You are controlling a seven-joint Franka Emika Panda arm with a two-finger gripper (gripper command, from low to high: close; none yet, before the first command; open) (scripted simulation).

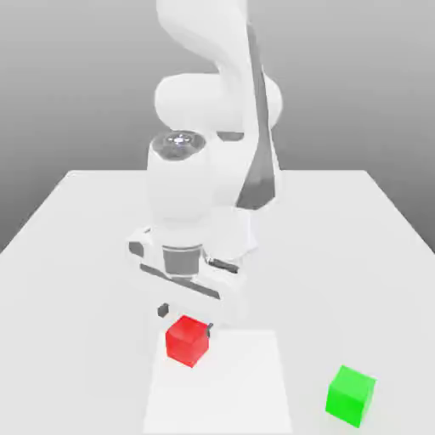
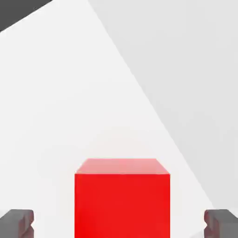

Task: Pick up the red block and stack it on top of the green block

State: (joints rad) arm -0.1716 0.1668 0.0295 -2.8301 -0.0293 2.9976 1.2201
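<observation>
The red block (image 1: 188,339) sat on the white table (image 1: 340,246), near the front edge in the exterior view and a little toward that view's left. The gripper (image 1: 185,319) hung directly over it, pointing down from the white arm (image 1: 212,127). Its two dark fingertips (image 1: 163,310) stood wide apart, one on each side of the block's top, and neither one touched the cube. The hand view agreed: the red block (image 2: 122,200) lay squarely between the two fingertips (image 2: 17,222), with a clear gap of white table on both sides, so the jaws were spread and held nothing. The green block (image 1: 350,395) rested on the same table, well apart from the red one, off toward the exterior view's right and slightly nearer the front edge. Nothing lay on top of it.
</observation>
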